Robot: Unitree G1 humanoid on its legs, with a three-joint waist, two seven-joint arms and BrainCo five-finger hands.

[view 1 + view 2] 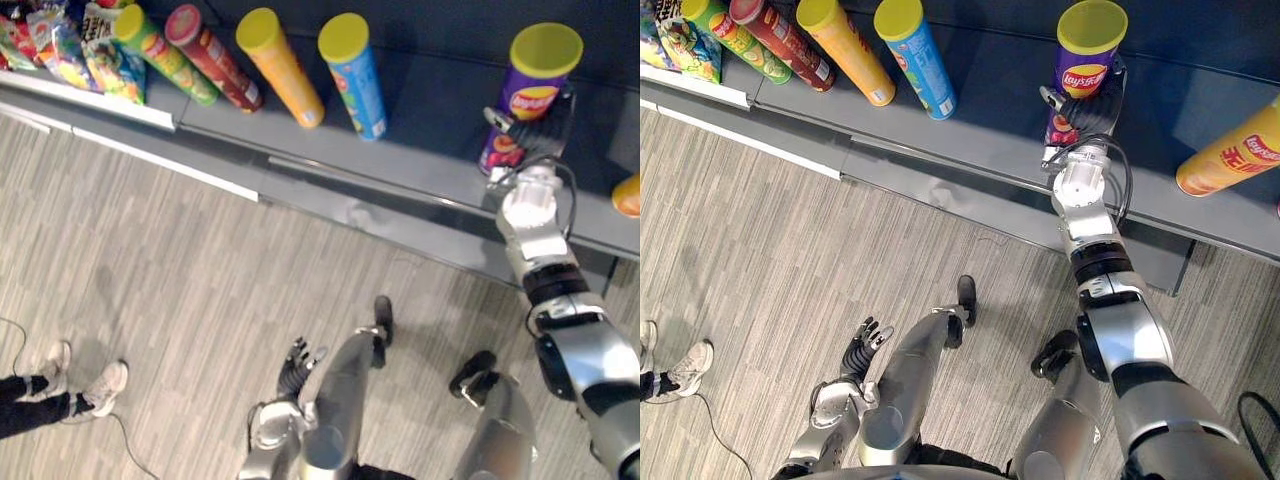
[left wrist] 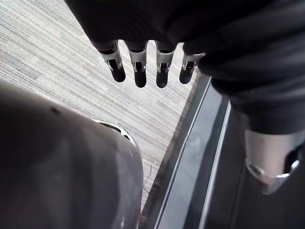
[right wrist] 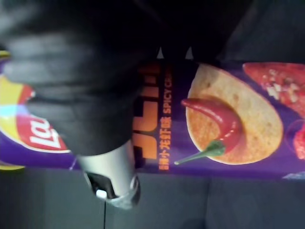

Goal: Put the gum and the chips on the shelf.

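Observation:
A purple chips can (image 1: 537,85) with a yellow lid stands upright on the dark grey shelf (image 1: 420,160). My right hand (image 1: 528,138) is at its lower half, thumb on one side and fingers curled round the other, shut on the can. The right wrist view shows the can's purple label (image 3: 224,119) right against the palm. In the right eye view the same can (image 1: 1087,60) and right hand (image 1: 1086,118) appear. My left hand (image 1: 300,366) hangs low beside my body, fingers (image 2: 139,71) relaxed and holding nothing.
Green (image 1: 165,55), red (image 1: 215,58), orange (image 1: 280,65) and blue (image 1: 352,75) chip cans stand further left on the shelf. An orange can (image 1: 1230,155) stands to the right. Snack bags (image 1: 70,50) sit at far left. A person's shoes (image 1: 90,385) are on the floor.

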